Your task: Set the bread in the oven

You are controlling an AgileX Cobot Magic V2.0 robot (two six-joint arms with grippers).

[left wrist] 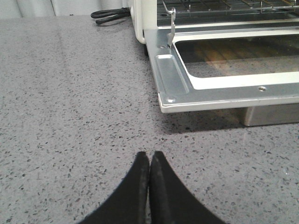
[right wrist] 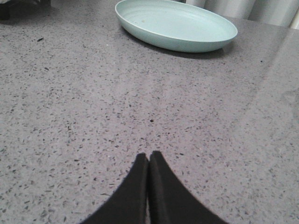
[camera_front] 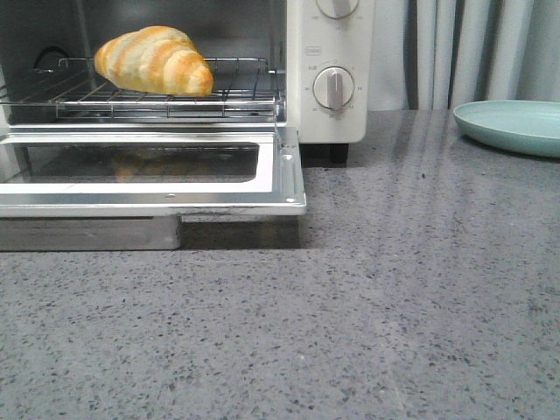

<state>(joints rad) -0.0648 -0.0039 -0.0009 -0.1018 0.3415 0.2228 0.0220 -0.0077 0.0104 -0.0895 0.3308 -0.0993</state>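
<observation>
The bread [camera_front: 156,60], a golden-orange croissant roll with cream stripes, lies on the wire rack [camera_front: 175,96] inside the cream-white oven [camera_front: 328,122]. The oven's glass door [camera_front: 149,171] is folded down flat and open; it also shows in the left wrist view [left wrist: 224,79]. My left gripper [left wrist: 149,154] is shut and empty, low over the counter in front of the door's corner. My right gripper [right wrist: 149,155] is shut and empty over bare counter, short of the plate. Neither gripper shows in the front view.
A pale green oval plate [camera_front: 512,124] sits at the back right, also in the right wrist view [right wrist: 175,24]. A black power cord [left wrist: 110,15] lies beside the oven. A metal crumb tray [camera_front: 87,234] sticks out under the door. Grey curtains hang behind.
</observation>
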